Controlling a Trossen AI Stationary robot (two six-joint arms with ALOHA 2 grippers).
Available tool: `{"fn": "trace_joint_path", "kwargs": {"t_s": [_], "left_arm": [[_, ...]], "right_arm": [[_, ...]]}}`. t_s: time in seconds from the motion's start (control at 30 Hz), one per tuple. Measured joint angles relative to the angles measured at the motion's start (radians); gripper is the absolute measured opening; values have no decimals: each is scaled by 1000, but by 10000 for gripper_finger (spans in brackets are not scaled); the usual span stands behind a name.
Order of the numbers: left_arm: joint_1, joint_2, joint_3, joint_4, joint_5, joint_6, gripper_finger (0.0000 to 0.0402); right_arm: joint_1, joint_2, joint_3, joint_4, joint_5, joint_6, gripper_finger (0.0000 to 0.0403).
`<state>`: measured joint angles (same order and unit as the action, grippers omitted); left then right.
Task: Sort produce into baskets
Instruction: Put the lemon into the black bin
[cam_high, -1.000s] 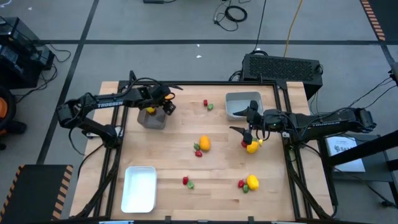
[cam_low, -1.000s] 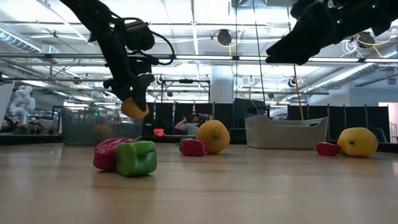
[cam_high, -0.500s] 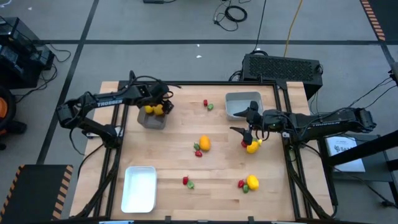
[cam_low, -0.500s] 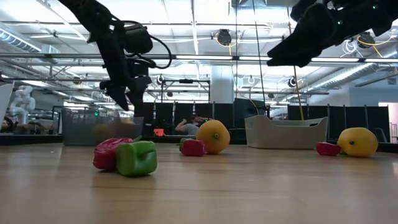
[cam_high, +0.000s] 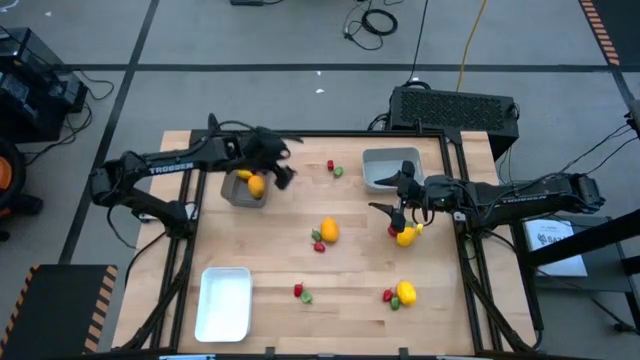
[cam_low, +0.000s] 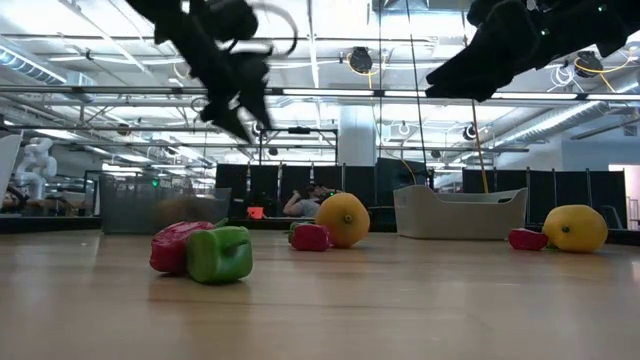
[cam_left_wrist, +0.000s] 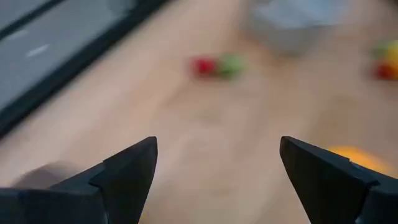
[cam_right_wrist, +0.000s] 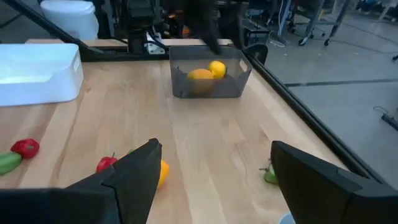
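My left gripper (cam_high: 282, 172) is open and empty, raised above the table just right of the brown-grey basket (cam_high: 240, 192); it also shows in the low view (cam_low: 245, 115). An orange fruit (cam_right_wrist: 200, 74) and a yellow fruit (cam_right_wrist: 216, 67) lie in that basket. My right gripper (cam_high: 398, 213) is open and empty, high above a yellow fruit (cam_high: 406, 237) with a red piece beside it. The light grey-blue basket (cam_high: 385, 170) stands at the far right. The white basket (cam_high: 224, 302) stands at the near left.
An orange-yellow fruit (cam_high: 328, 231) with red and green pieces lies mid-table. A red and green pair (cam_high: 334, 169) lies near the far edge, and another pair (cam_high: 302, 293) lies near the front. A yellow fruit (cam_high: 405, 292) with a red piece lies at the near right.
My left gripper has opened and let go of the orange fruit, which has dropped into the brown-grey basket. The gripper has then risen and gone toward the table's right edge, away from the basket.
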<state>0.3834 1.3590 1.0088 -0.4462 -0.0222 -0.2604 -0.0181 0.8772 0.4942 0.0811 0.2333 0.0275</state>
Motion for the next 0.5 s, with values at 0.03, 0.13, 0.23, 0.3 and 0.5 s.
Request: {"fn": "trace_joint_path", "kwargs": {"t_s": [0.03,0.13,0.23,0.3,0.5], "left_arm": [[-38,0,0,28,22,3,345],[-170,24,1,156,32,18,345],[-296,71,0,294,28,46,345],[-364,112,2,410,27,63,345],[-496,255,0,635,21,112,345]], "right_arm": [[0,0,0,-3,-4,20,290],[2,0,0,-38,-39,112,290],[26,0,0,-69,-61,201,290],[56,0,0,-82,-61,237,290],[164,0,0,-61,-55,305,290]]}}
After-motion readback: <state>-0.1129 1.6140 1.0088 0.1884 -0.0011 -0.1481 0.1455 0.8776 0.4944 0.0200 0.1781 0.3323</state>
